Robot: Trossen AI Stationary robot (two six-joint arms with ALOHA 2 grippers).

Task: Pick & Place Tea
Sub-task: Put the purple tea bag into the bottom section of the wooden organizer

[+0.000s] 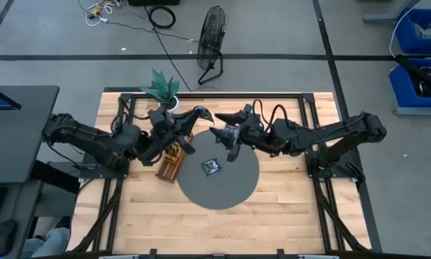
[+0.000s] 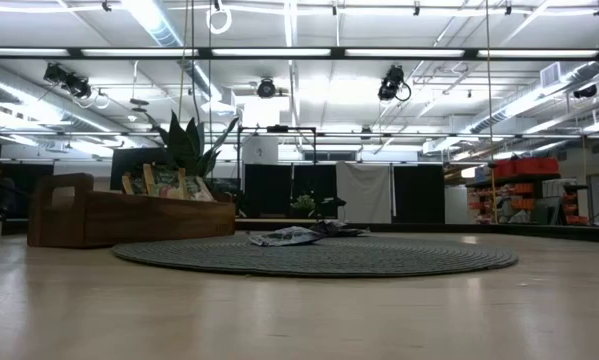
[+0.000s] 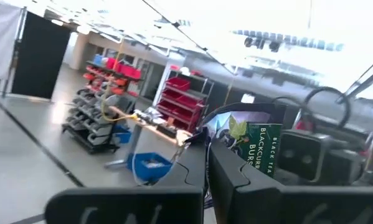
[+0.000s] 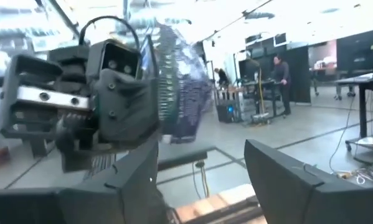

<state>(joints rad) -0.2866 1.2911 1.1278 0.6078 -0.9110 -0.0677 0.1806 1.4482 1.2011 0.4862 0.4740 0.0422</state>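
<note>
My left gripper [image 1: 203,116] is raised over the far left rim of the round dark mat [image 1: 222,188] and is shut on a dark tea sachet [image 3: 256,149] with a green leaf print. The same sachet [image 4: 181,93] shows in the right wrist view, sticking out past the left fingers. Facing it from the right, my right gripper [image 4: 205,180] stands open close by [image 1: 219,134], and nothing is between its fingers. Another dark sachet [image 1: 211,167] lies flat on the mat. More sachets [image 2: 169,183] stand upright in the wooden tray [image 1: 170,162]. My left gripper pinches the dark sachet by one end [image 3: 226,142] between its two fingers. The fingers lie about level and point toward the table's right. The rest of the sachet stands out beyond the fingertips, lifted clear above the mat.
A potted plant [image 1: 162,86] stands at the table's far edge behind the tray. A floor fan [image 1: 212,39] stands beyond the table. Bare wood [image 1: 201,226] stretches along the near side. People stand far off in the room [image 4: 278,71].
</note>
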